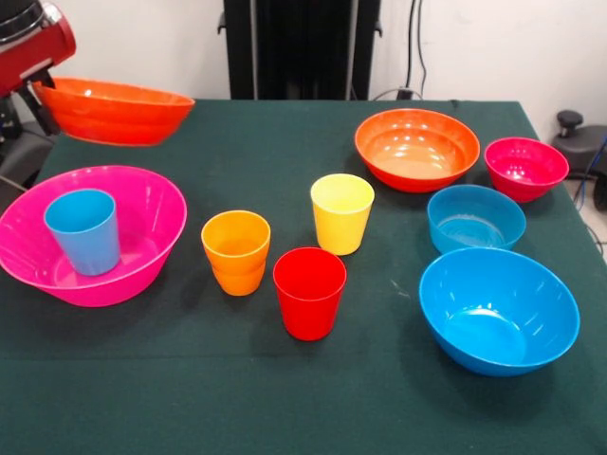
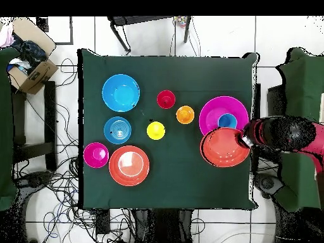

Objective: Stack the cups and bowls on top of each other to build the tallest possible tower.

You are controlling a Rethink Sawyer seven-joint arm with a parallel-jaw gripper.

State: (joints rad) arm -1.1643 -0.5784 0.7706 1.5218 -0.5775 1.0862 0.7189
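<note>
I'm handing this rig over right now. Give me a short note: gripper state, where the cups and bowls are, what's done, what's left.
Gripper: shut on the rim of an orange-red bowl, which it holds raised off the table near the pink bowl.
Done: light blue cup stands inside the pink bowl.
Loose on the table: orange cup, yellow cup, red cup, second orange-red bowl, magenta bowl, small blue bowl, large blue bowl.
Left: nearly all the stacking.
</note>
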